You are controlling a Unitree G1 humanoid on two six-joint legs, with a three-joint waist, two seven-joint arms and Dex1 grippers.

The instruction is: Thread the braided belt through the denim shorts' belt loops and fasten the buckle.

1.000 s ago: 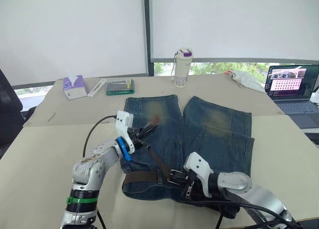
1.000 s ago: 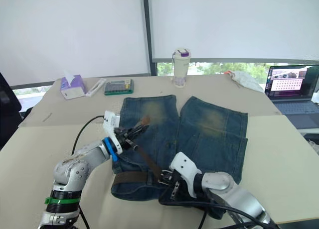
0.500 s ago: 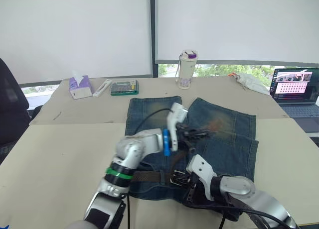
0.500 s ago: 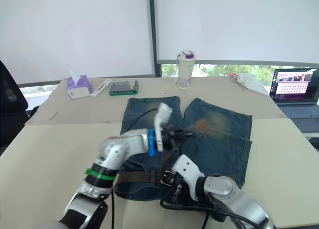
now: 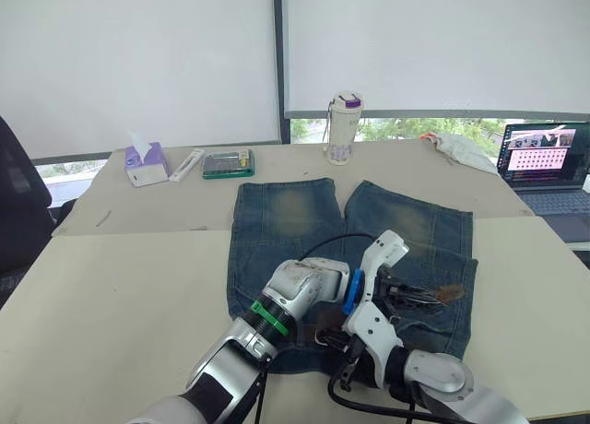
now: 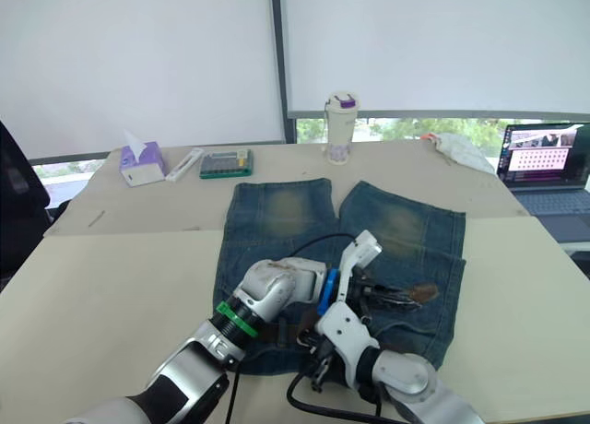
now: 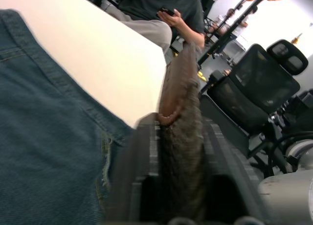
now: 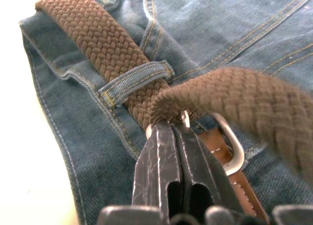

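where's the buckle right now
In the right wrist view the buckle lies on the shorts' waistband, right at the right end effector, beside a belt loop.

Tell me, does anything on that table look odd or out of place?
Nothing stands out. The denim shorts lie flat, with the braided belt through a belt loop. The left hand holds the belt's free end; the right hand pinches at the buckle.

Daylight comes from the window strip beyond the table's far edge, under drawn white blinds that glow evenly — the room reads bright and flat. Shadows on the tabletop (image 5: 111, 286) are faint (soft-edged, short). In the left wrist view the braided belt (image 7: 181, 137) and background smear with blur; the right wrist view blurs at close range.
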